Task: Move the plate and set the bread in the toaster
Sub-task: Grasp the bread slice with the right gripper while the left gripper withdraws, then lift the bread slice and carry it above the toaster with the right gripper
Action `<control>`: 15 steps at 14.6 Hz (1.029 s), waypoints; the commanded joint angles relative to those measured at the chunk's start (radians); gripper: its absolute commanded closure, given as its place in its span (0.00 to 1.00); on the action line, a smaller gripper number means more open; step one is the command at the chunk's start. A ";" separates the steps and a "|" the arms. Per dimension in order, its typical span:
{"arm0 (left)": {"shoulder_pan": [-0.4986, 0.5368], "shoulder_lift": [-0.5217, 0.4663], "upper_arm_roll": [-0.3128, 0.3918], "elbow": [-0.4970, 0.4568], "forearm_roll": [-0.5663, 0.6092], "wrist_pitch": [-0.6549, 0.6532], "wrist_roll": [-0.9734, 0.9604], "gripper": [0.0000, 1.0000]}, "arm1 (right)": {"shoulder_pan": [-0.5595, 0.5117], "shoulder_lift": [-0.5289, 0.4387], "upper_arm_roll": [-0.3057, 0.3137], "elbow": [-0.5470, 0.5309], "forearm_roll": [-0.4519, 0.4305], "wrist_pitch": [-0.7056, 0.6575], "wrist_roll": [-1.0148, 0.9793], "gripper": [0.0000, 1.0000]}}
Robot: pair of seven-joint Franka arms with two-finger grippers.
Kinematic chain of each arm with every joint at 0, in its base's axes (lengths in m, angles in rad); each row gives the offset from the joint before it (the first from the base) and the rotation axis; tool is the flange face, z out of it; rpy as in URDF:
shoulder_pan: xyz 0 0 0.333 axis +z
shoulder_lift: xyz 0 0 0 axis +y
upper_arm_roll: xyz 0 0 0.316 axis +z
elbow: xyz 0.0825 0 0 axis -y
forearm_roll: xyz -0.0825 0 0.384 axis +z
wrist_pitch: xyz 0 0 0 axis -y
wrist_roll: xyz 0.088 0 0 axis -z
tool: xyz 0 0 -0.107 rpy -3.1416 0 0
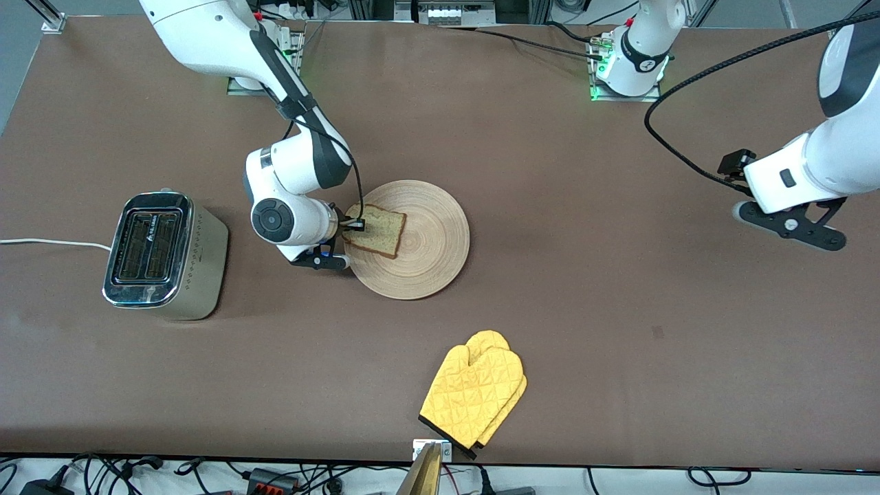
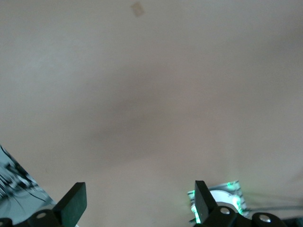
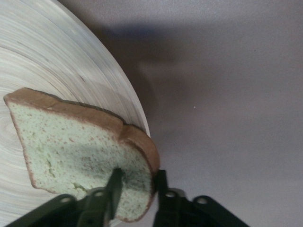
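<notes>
Right gripper (image 1: 349, 232) is at the plate's (image 1: 433, 237) edge toward the toaster (image 1: 163, 256), fingers (image 3: 113, 187) closing on the bread (image 1: 375, 229), which lies over the plate w/ its rounded end in the jaws. Left gripper (image 2: 137, 203) hangs spread wide & empty over bare table (image 1: 584, 289) at the left arm's end, waiting. A yellow oven mitt (image 1: 474, 393) lies nearer the front camera than the plate.

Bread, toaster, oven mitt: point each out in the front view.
bread (image 1: 378, 232): front view, middle of the slice's face, on the plate.
toaster (image 1: 206, 261): front view, cream side wall.
oven mitt (image 1: 474, 392): front view, middle of the yellow quilting.
</notes>
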 commanded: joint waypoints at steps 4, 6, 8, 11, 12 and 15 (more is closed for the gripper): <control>0.088 -0.078 -0.004 -0.047 -0.117 0.075 -0.127 0.00 | 0.002 -0.013 0.003 0.019 0.016 -0.035 -0.002 1.00; 0.088 -0.128 -0.006 -0.096 -0.141 0.100 -0.134 0.00 | 0.004 -0.017 0.003 0.035 0.016 -0.049 0.002 1.00; 0.097 -0.185 -0.004 -0.181 -0.189 0.124 -0.215 0.00 | 0.002 -0.027 0.003 0.080 0.016 -0.108 0.006 1.00; 0.102 -0.272 -0.004 -0.320 -0.194 0.219 -0.384 0.00 | -0.016 -0.085 -0.015 0.166 -0.001 -0.262 0.008 1.00; 0.105 -0.297 -0.004 -0.359 -0.197 0.247 -0.384 0.00 | -0.025 -0.103 -0.047 0.194 -0.012 -0.303 0.005 1.00; 0.111 -0.332 -0.003 -0.409 -0.234 0.290 -0.380 0.00 | -0.031 -0.117 -0.116 0.309 -0.143 -0.440 -0.014 1.00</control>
